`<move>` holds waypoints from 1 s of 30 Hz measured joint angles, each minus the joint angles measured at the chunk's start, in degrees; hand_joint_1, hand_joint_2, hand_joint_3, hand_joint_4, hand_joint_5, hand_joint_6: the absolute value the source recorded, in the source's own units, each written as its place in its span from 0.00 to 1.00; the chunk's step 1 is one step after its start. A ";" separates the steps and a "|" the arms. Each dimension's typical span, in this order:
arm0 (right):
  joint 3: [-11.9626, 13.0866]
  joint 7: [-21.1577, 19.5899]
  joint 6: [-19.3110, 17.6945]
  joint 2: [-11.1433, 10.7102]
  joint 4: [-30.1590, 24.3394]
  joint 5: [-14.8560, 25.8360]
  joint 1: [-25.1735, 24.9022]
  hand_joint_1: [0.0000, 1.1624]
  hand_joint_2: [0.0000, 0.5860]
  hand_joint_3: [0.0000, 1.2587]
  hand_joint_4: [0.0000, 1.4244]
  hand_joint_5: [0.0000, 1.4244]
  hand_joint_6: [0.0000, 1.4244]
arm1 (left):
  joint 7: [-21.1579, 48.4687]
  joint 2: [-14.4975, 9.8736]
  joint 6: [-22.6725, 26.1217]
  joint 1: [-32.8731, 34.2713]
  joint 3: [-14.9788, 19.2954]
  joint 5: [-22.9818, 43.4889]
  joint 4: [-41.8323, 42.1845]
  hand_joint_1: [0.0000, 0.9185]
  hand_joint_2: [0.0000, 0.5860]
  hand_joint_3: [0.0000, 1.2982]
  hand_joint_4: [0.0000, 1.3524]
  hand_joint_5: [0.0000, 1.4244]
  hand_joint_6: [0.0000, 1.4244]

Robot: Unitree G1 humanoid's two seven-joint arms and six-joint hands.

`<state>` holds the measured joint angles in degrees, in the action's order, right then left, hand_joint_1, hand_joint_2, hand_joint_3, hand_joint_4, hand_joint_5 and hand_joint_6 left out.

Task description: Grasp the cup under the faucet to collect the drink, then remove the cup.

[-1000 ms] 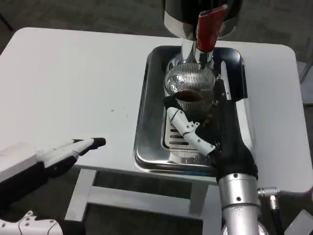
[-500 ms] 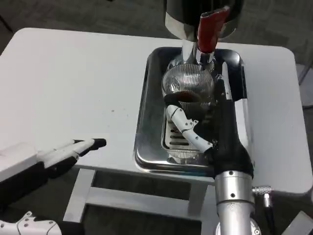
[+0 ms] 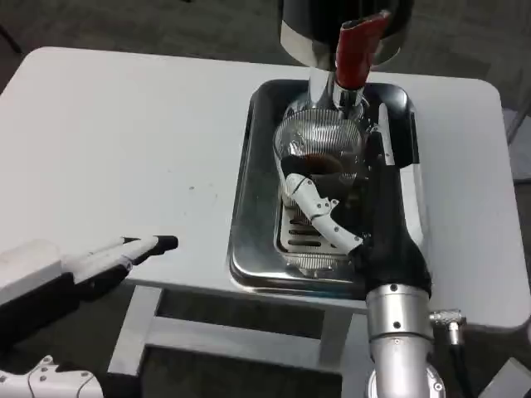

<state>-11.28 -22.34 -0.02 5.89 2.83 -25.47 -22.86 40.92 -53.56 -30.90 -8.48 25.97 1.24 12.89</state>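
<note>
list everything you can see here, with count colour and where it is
cup: 1, clear ribbed with dark drink inside, in the tray under the faucet, between the right hand's open fingers
faucet: 1, silver spout with a red handle, on the dispenser above the cup
dispenser: 1, black and silver, at the table's far edge
tray: 1, silver metal, on the table right of centre
drip grate: 1, slotted silver, inside the tray
table: 1, white
left hand: 1, white and black, at the near left table edge, holding nothing
right hand: 1, white and black, open around the cup
</note>
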 measured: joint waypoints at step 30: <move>0.87 2.95 -5.15 -1.56 4.06 4.53 -0.52 0.49 0.40 0.00 0.00 0.00 0.00 | 1.63 -0.59 1.38 -0.36 -0.08 -0.07 0.19 0.00 0.12 0.00 0.00 0.00 0.12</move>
<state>-10.41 -19.39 -5.17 4.33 6.89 -20.94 -23.37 42.55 -54.15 -29.52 -8.84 25.89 1.17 13.08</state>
